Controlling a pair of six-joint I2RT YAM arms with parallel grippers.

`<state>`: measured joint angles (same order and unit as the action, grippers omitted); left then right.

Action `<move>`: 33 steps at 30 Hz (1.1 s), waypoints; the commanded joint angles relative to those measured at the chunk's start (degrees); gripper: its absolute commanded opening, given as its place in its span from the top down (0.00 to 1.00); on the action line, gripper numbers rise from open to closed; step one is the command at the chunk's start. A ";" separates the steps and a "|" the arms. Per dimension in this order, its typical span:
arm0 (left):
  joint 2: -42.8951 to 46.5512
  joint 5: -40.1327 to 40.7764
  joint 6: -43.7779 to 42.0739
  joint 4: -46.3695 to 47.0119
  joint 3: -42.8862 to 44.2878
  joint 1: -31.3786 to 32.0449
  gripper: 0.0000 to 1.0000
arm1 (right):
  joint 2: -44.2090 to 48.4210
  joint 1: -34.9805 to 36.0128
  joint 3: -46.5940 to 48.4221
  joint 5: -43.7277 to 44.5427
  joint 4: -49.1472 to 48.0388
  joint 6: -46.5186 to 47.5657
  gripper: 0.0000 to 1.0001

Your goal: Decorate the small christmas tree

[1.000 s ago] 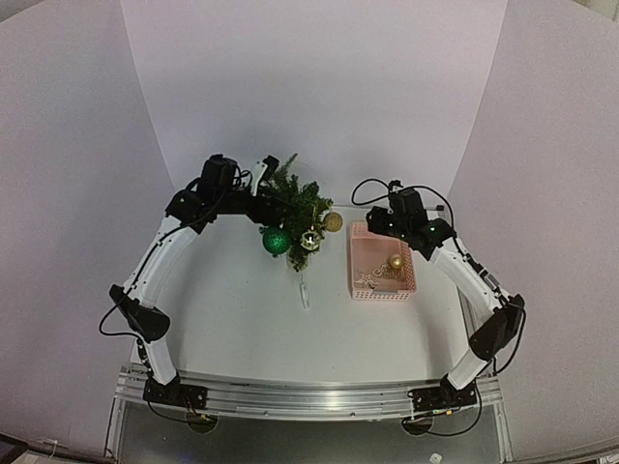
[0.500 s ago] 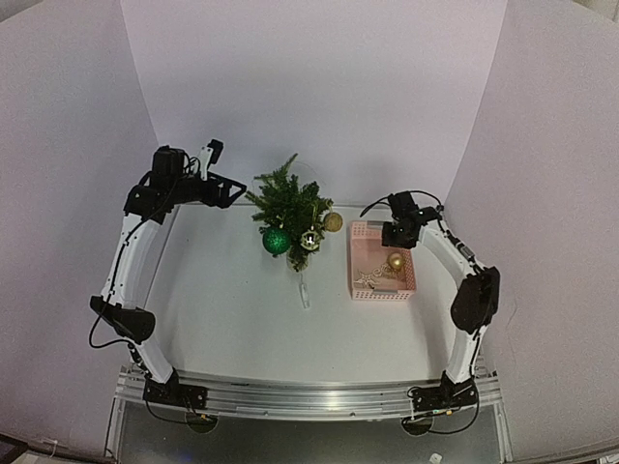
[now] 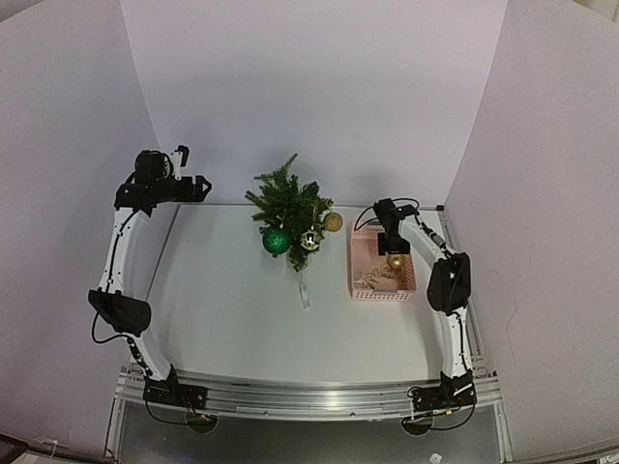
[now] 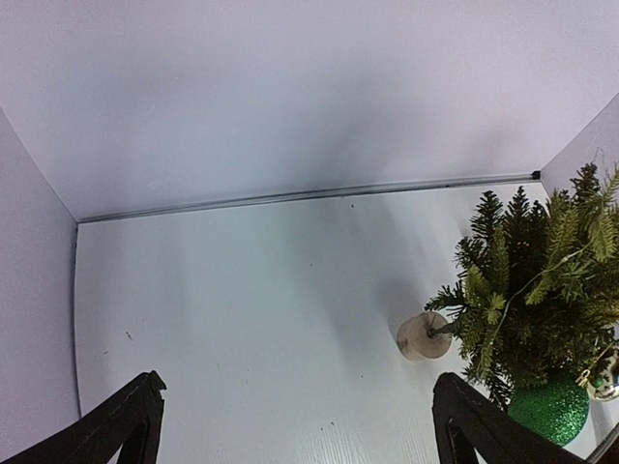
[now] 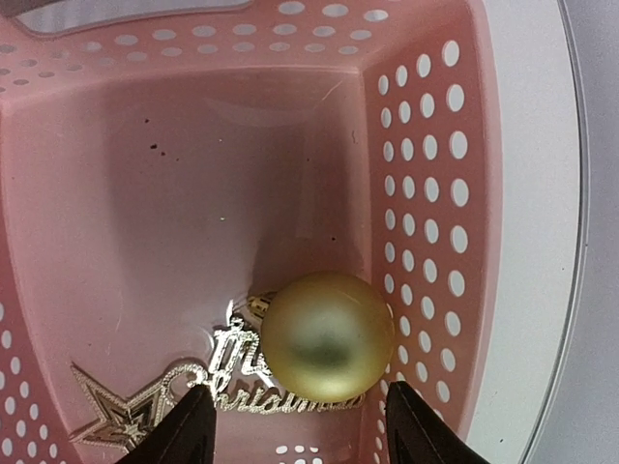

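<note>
Left end effector (image 4: 298,382) is held open, apart from the small christmas tree (image 4: 527,290) — right end effector (image 5: 297,394) is held open over a gold bauble (image 5: 327,335) in the pink basket (image 5: 426,145).

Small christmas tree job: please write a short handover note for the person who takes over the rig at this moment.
The left gripper is open and empty, raised at the far left, apart from the small christmas tree.
The right gripper is open and empty, and hovers over the gold ball in the pink basket.
Done: a green ball, a gold bauble and a small ornament between them hang on the tree.
Left: the gold ball, the glitter sign and the star lie in the basket. The gold ball looks like the next pick.
</note>
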<state>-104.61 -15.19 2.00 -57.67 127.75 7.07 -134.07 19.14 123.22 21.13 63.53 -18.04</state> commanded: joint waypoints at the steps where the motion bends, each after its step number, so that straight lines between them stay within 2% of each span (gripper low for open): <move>1: -0.94 -0.97 1.58 0.28 0.10 -0.95 0.03 | -3.74 -1.17 3.32 2.25 2.31 0.04 0.40; 7: -1.92 -2.55 3.00 -0.17 1.03 -1.74 0.03 | -6.40 -2.04 6.61 3.33 2.24 0.19 0.38; 10: -2.27 -3.33 3.46 -0.39 1.11 -1.86 0.03 | -7.40 -2.06 7.42 0.92 2.24 -0.10 0.38; 14: -2.90 -3.77 3.64 -0.97 2.51 -2.13 0.03 | -7.68 -2.02 5.50 -2.36 2.16 -2.08 0.38; 24: -3.43 -6.38 4.84 -1.23 3.56 -3.12 0.03 | -7.17 -2.00 2.50 -1.61 1.70 -3.58 0.32; 33: -3.32 -7.12 4.89 -1.26 3.56 -3.43 0.03 | -8.04 -2.22 3.52 -2.92 1.22 -3.49 0.38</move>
<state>-108.07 -21.32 6.39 -58.59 128.66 4.06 -141.11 17.04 125.84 19.29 64.49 -20.96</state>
